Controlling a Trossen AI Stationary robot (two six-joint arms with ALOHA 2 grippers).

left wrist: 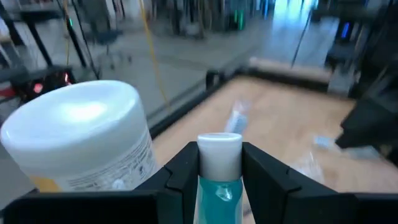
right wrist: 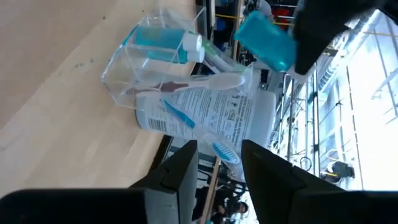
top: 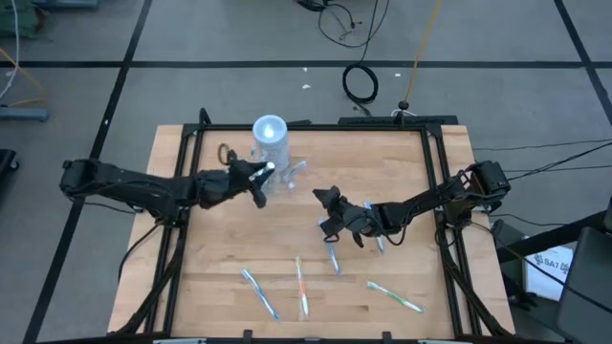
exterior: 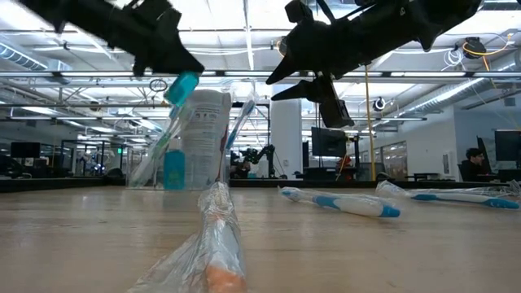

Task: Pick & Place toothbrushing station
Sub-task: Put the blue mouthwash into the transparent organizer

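We see the left claw (top: 260,173) clenched on a small teal tube with a white cap (left wrist: 219,163), held in the air just beside the toothbrushing station (top: 271,143), on the side facing the bench's middle. The right claw (top: 330,212) hovers near the bench's middle with its fingers (right wrist: 175,169) released and nothing between them; its wrist view looks between them straight at the station, which stands well apart from it.

The station stands near the far edge of the bench (top: 220,258), somewhat left of centre. It is a tall white cylinder with a pale round top (left wrist: 81,124) and printed text on its side, joined to a low clear tray part (right wrist: 140,71). Another teal tube (right wrist: 163,38) and several toothbrushes (right wrist: 205,84) already sit in the tray part.

Around the right claw, wrapped toothbrushes lie loose: two just beneath it (top: 334,256), and three along the near edge (top: 259,291) (top: 301,286) (top: 395,297). None of them lies between either claw and the station.
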